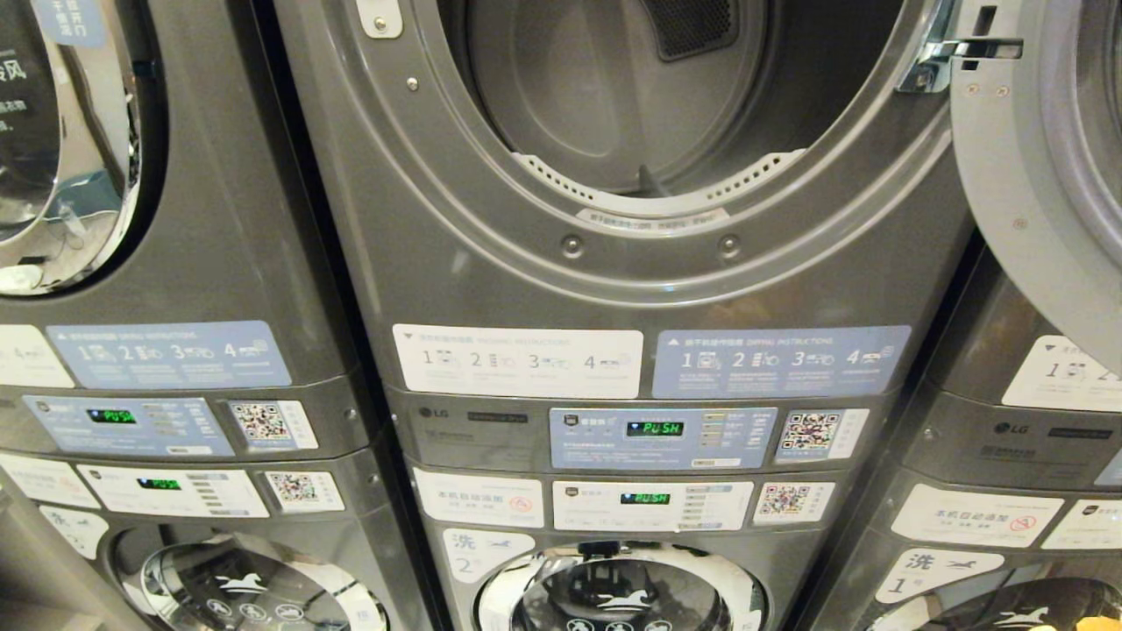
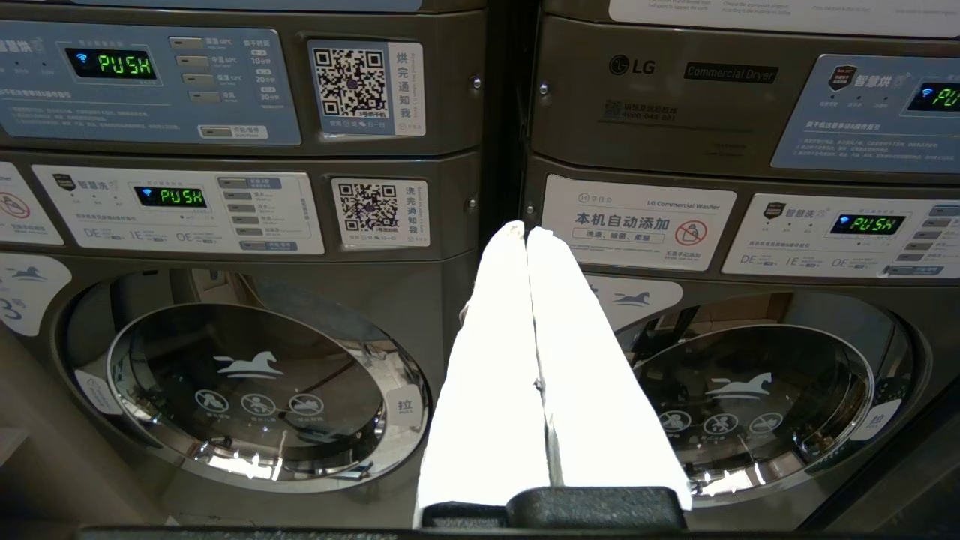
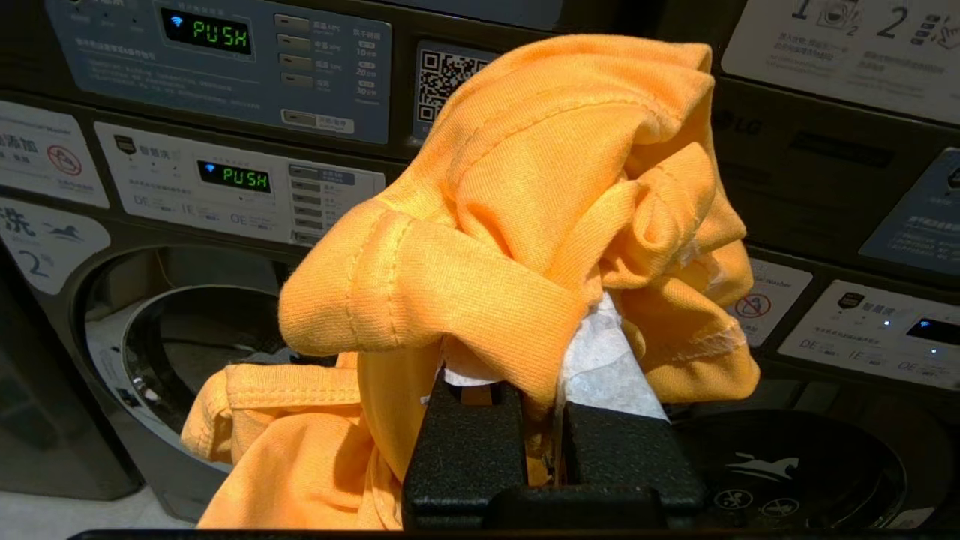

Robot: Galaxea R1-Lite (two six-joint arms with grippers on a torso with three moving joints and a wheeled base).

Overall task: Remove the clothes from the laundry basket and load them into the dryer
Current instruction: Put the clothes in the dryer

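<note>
Our right gripper [image 3: 540, 375] clenches an orange shirt [image 3: 525, 225] — dryer [image 1: 649, 105] gaping at twelve o'clock — left gripper [image 2: 527, 232] pinched empty.

All views near, facing machines [image 1: 561, 421]

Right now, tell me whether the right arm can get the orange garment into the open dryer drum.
Probably yes. The dryer drum stands open, door swung aside, nothing across the opening. The right end effector grips the orange garment lower down, so it must rise.
</note>
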